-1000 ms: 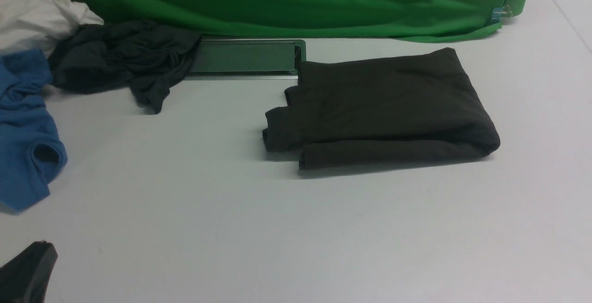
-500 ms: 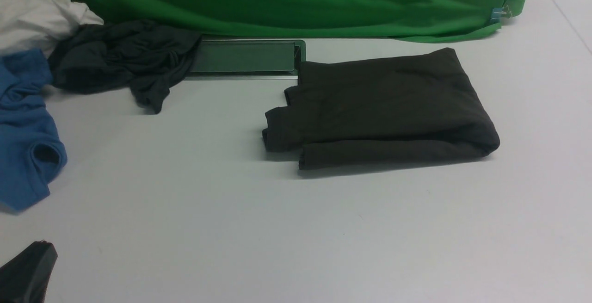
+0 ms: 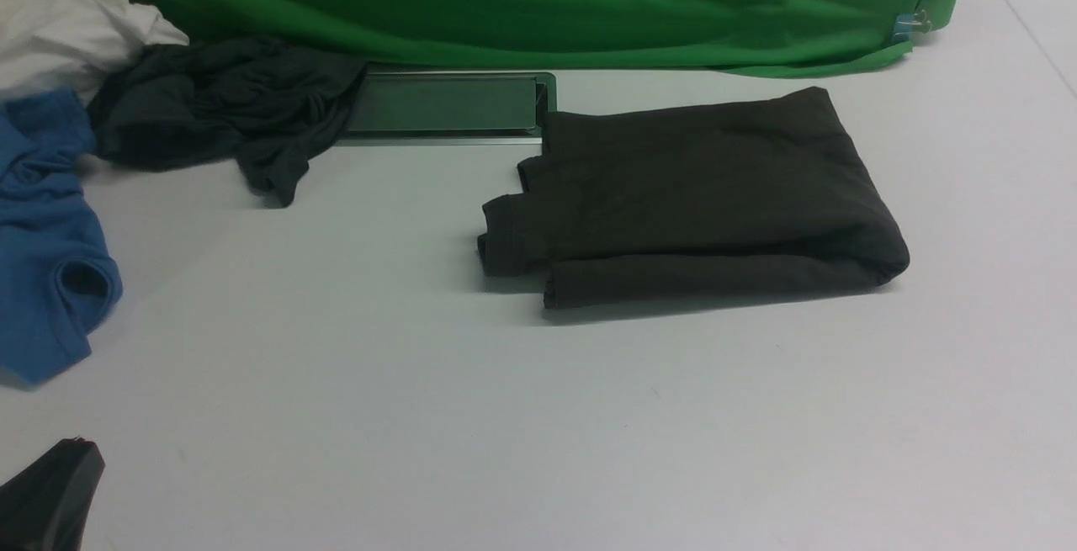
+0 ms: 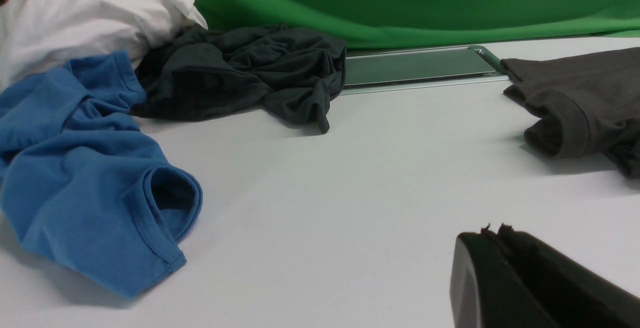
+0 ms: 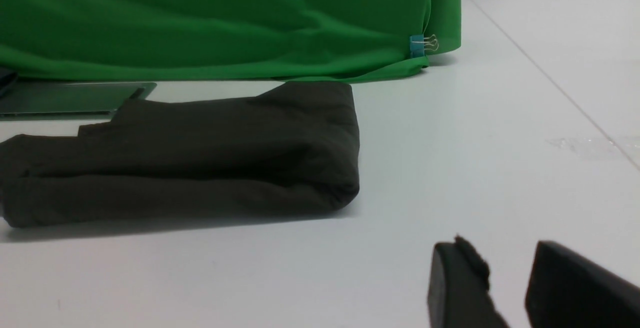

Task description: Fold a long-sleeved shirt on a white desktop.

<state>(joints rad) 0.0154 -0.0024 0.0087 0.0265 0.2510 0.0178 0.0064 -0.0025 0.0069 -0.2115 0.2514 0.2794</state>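
Observation:
The dark brownish-black long-sleeved shirt (image 3: 690, 202) lies folded into a thick rectangle on the white desktop (image 3: 505, 416), right of centre toward the back. A cuffed sleeve end sticks out at its left side (image 4: 560, 122). The right wrist view shows its folded right end (image 5: 200, 168). My left gripper (image 3: 50, 492) is held up in the air at the near left corner, its fingers (image 4: 492, 240) pressed together on nothing. My right gripper (image 5: 505, 258) hovers over bare desktop to the right of the shirt, a gap between its empty fingers; it is outside the front view.
A crumpled dark teal-grey garment (image 3: 219, 113), a bright blue garment (image 3: 46, 240) and a white cloth (image 3: 67, 29) are heaped at the back left. A green cloth backdrop (image 3: 538, 4) runs along the back, with a flat metal plate (image 3: 446, 105) below it.

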